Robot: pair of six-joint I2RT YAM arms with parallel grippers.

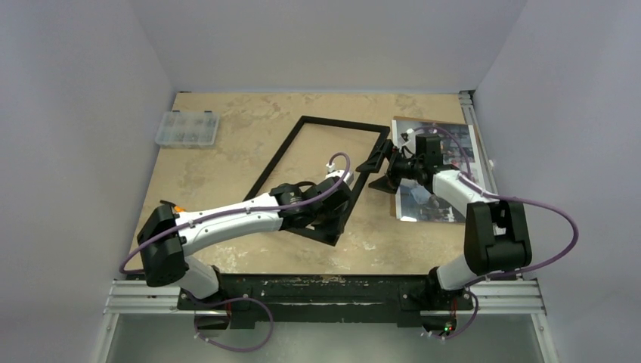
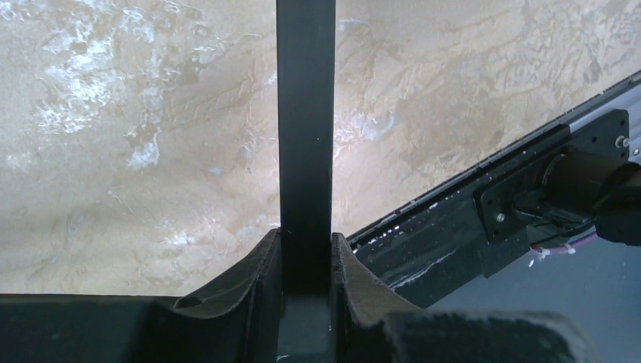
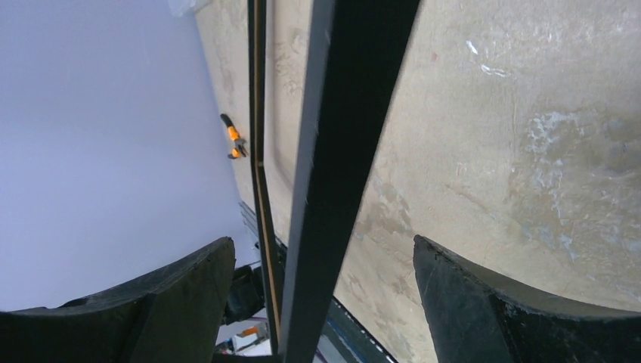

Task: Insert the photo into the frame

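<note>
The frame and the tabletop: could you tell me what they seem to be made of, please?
The frame: smooth, evenly black satin finish, as if painted; possibly wood or composite, but the core is not visible. The tabletop: mottled beige with pale streaks, stone-look, possibly laminate.

- You're at a lab test bench; blank pale walls (image 1: 75,113) box in the marbled table (image 1: 219,162);
- aluminium mounting rail (image 1: 143,296) along the near edge; clear parts box (image 1: 187,128) at far left.

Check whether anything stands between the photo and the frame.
Only the right arm: it reaches across the photo, which lies flat just right of the frame, and the right gripper straddles the frame's right rail with open jaws. No other object shows between them.
</note>
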